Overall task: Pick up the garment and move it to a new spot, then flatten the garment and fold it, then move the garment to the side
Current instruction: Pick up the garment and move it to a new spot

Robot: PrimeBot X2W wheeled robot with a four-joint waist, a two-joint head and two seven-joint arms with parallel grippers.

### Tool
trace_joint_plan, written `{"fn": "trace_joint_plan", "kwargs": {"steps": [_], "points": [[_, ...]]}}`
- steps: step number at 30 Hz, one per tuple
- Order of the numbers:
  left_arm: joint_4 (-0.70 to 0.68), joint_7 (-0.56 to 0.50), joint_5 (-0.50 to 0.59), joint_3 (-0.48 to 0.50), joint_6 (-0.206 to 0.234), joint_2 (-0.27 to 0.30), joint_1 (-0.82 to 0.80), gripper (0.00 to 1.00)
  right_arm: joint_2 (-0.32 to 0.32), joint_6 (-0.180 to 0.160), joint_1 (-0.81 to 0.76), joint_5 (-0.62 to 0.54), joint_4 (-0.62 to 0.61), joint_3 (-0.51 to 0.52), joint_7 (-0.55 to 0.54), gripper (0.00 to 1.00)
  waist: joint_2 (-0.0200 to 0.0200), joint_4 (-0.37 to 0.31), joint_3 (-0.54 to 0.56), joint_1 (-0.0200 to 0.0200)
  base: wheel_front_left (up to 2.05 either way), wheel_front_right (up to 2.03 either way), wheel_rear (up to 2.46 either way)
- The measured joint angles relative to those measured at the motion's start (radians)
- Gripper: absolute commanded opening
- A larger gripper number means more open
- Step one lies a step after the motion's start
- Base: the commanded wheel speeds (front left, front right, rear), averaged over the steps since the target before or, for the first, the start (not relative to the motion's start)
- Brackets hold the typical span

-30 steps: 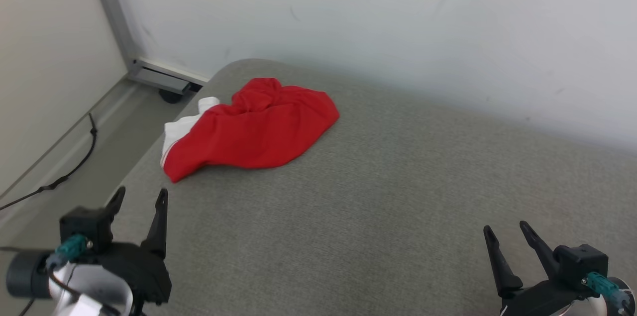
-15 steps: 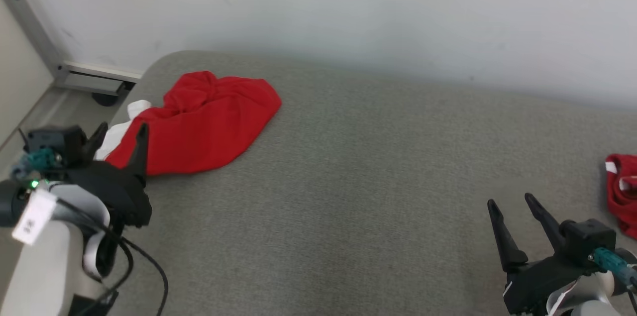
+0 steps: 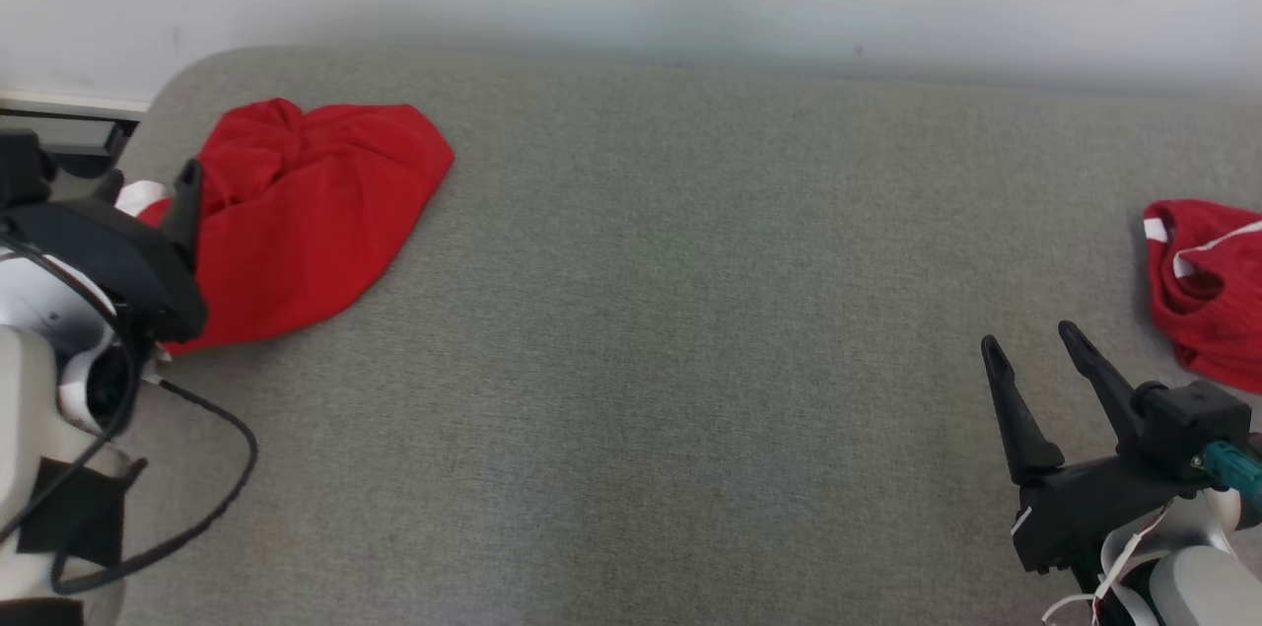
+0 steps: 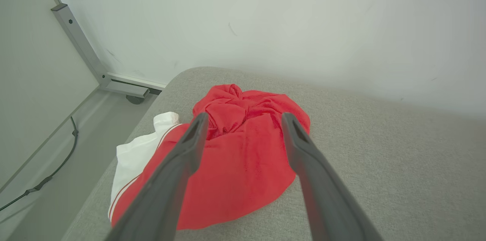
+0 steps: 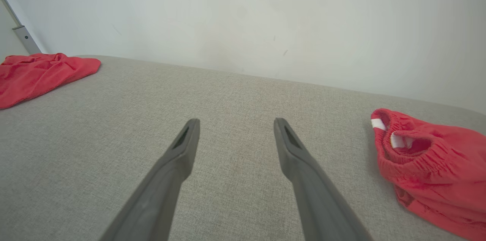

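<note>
- Left gripper (image 4: 243,118) is hanging with its jaws spread wide and nothing between them, pointing at the red garment (image 3: 306,202) from just short of its near edge (no contact that I can make out).
- Right gripper (image 3: 1029,338) is standing wide apart and empty too, hovering over the bare grey padded surface (image 3: 690,330). It is sitting near a second red garment (image 3: 1203,281) at the right edge but not touching it.
- Red garment is lying crumpled in a heap at the far left corner of the padded surface, with white cloth (image 4: 140,150) poking out on its left toward the edge (same piece or a separate one, cannot tell).
- Nothing of the task is looking done: the heap is not being lifted, and it is lying neither flat nor folded.
- Going by its aim, the left arm is lining up for the first pick. I am guessing the left heap is the target, since two red pieces are lying out.
- All steps are waiting: grasping, carrying to a new spot, flattening, folding, shifting aside.
- Middle of the surface is lying bare between the two pieces, so it is looking like a good spot for spreading and folding.
</note>
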State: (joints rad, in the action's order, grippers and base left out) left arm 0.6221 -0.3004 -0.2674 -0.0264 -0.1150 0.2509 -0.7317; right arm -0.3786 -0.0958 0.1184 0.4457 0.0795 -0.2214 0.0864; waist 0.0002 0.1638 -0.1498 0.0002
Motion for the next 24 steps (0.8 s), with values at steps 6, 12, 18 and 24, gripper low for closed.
{"fn": "trace_joint_plan", "kwargs": {"steps": [6, 12, 18, 24], "points": [[0.082, -0.029, -0.001, 0.006, -0.001, 0.026, -0.067, 1.0, -0.005, 0.0, 0.026, -0.005, -0.014, 0.002, -0.007, 1.0, 0.0, -0.031, -0.039, 0.0, 0.0, 0.0, 0.0], [0.173, -0.071, 0.004, -0.019, -0.008, 0.042, -0.136, 1.0, -0.029, 0.0, 0.035, -0.008, -0.023, 0.02, -0.016, 1.0, 0.0, -0.057, -0.084, 0.0, 0.0, 0.0, 0.0], [0.271, -0.123, 0.029, -0.05, -0.008, 0.048, -0.177, 1.0, -0.03, 0.0, 0.046, -0.016, -0.033, 0.02, -0.025, 1.0, 0.0, -0.067, -0.12, 0.0, 0.0, 0.0, 0.0], [0.361, -0.184, 0.048, -0.052, 0.001, 0.061, -0.196, 1.0, -0.038, 0.0, 0.06, -0.017, -0.045, 0.021, -0.027, 1.0, 0.0, -0.071, -0.139, -0.0001, 0.0, 0.0, 0.0]]}}
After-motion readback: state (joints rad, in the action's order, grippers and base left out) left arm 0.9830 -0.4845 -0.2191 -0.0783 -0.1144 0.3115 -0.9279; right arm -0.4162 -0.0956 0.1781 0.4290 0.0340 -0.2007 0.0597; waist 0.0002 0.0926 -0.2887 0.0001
